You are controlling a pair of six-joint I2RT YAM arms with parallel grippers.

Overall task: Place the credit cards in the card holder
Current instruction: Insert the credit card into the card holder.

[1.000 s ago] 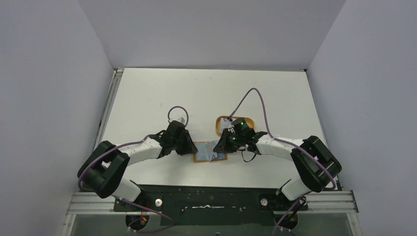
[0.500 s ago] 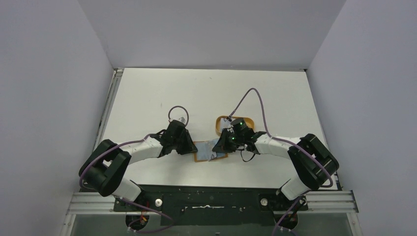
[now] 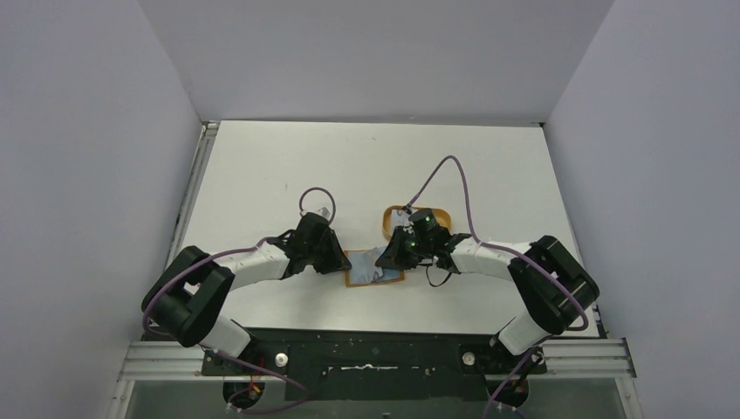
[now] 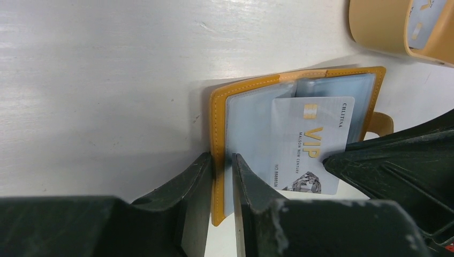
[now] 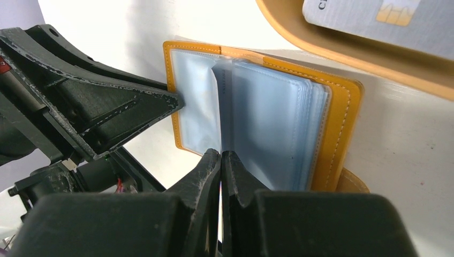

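Left wrist view, read with the right wrist and overhead views. We see the card holder (image 4: 217, 107) lying open on the table (image 4: 107, 69), with its clear sleeves (image 5: 267, 118) exposed and one leaf lifted. The left gripper (image 4: 220, 176) is closed to a narrow slit on the holder's orange cover, at the edge farthest from the other arm, and pins it in place. The right gripper (image 5: 220, 160), on the holder's opposite side, has its fingers pressed fully together. We judge that it pinches a corner of the silver card (image 4: 308, 144), which lies slanted over the sleeves and is not yet seated in a pocket.

To do this step well, we would square the card's leading edge with a sleeve mouth and approach at a shallow angle. We would slide along the film rather than press down, since we expect it to buckle readily. The left grip should hold firm so the holder cannot skid. We cannot tell which sleeve the card's edge meets.

Just beyond the holder stands an orange tray (image 4: 375, 27) with a second card (image 5: 375, 16) in it. The table is white, matt and lightly scuffed, and we expect little friction from it. Plain pale-grey walls (image 3: 87, 131) enclose the table on three sides of the holder.
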